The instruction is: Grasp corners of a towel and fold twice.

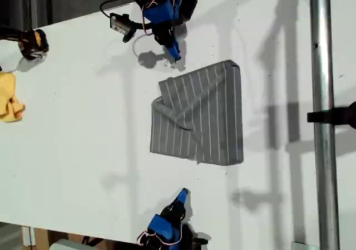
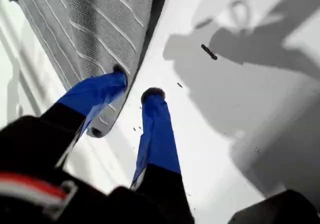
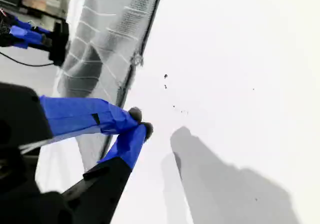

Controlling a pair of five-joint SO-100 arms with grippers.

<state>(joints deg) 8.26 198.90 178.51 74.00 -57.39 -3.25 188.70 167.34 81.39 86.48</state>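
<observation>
Item: the towel [image 1: 206, 116], grey with thin white pinstripes, lying on the white surface [image 1: 83, 122] just toward 3 o'clock of the exterior view's centre. It forms a rough rectangle, with a rumpled flap turned over along its 9 o'clock side. Its 11 o'clock corner [image 1: 162, 83] points toward the arm at 12 o'clock. Item: my first end effector [image 1: 174, 55], blue-fingered, at 12 o'clock of the exterior view. It is near that corner but apart from it there. In the first wrist view the first end effector [image 2: 135, 84] has its jaws spread and holds nothing. One fingertip [image 2: 119, 74] overlaps the edge of the towel [image 2: 95, 24]; whether it touches cannot be told. Item: my second end effector [image 1: 183, 193], at 6 o'clock of the exterior view, well apart from the towel's near edge. In the second wrist view the second end effector [image 3: 140, 123] has its fingertips pressed together on nothing, with the towel [image 3: 110, 39] beyond it. Item: a small yellow cloth [image 1: 10, 97], crumpled at 9 o'clock. Item: a metal pole [image 1: 321, 122], crossing the view from 1 to 5 o'clock.
</observation>
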